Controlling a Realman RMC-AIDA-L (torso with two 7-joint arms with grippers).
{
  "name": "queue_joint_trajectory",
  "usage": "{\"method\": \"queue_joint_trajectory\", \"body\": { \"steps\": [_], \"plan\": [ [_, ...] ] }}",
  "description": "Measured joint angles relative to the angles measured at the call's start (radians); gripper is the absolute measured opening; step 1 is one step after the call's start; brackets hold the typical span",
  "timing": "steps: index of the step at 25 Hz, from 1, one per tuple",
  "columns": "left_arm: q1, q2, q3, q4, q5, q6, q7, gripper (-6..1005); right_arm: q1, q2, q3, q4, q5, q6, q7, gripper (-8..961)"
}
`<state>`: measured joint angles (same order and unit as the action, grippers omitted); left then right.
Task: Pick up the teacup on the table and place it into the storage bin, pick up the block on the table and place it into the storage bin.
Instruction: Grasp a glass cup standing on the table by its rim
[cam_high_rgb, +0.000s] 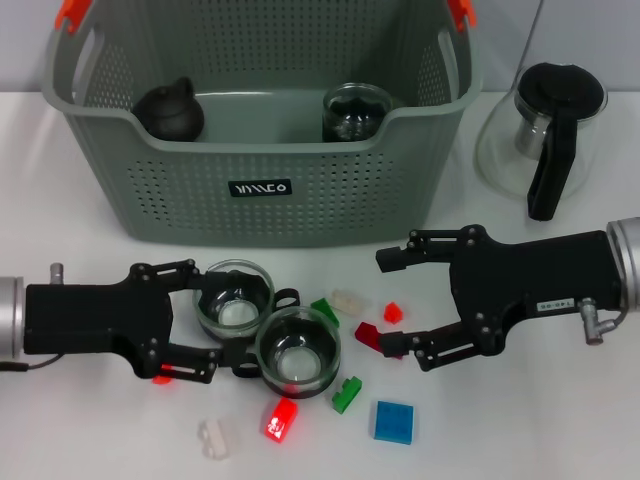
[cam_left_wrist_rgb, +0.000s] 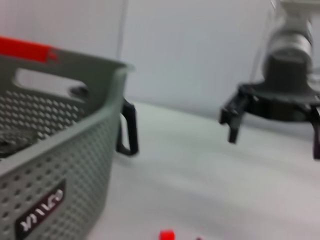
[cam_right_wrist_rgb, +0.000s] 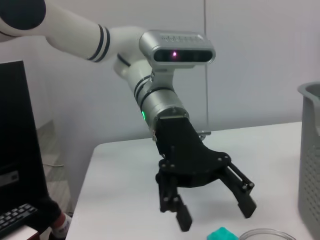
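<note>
Head view: two glass teacups (cam_high_rgb: 265, 330) on table, nine blocks (cam_high_rgb: 393, 421).

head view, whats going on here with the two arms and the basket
Both arms hover low over the table in front of the storage bin, pincers open. The left pincer straddles one glass teacup, with a second teacup beside it. The right pincer is open over scattered small blocks, near a red block. Nothing is gripped yet. The bin already holds a dark teapot and a glass cup.
</note>
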<state>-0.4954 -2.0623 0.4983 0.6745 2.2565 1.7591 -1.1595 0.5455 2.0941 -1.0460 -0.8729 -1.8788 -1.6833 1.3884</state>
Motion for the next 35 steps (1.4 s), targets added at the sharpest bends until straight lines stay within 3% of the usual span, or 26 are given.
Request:
{"method": "queue_joint_trajectory", "body": {
  "steps": [10,14,17,19,23,35],
  "plan": [
    [-0.008,-0.035,0.23,0.3,0.054,-0.012,-0.04,834,0.009,0.002,0.001,0.014,0.006,0.035,0.042,928],
    [-0.015,-0.069,0.276,0.383,0.114,-0.036,-0.041,833,0.011,0.003,-0.002,0.018,0.007,0.039,0.052,928],
    [-0.01,-0.098,0.349,0.444,0.162,-0.079,-0.045,833,0.02,0.003,0.002,0.033,0.007,0.04,0.066,928],
    [-0.008,-0.106,0.411,0.465,0.192,-0.112,-0.066,832,0.027,0.003,0.008,0.045,0.007,0.041,0.076,927],
    [-0.016,-0.102,0.522,0.477,0.222,-0.154,-0.124,831,0.027,0.002,0.01,0.056,0.007,0.052,0.082,926],
    [-0.049,-0.1,0.536,0.486,0.295,-0.219,-0.127,828,0.018,0.001,0.024,0.071,0.008,0.06,0.089,924]
  ]
}}
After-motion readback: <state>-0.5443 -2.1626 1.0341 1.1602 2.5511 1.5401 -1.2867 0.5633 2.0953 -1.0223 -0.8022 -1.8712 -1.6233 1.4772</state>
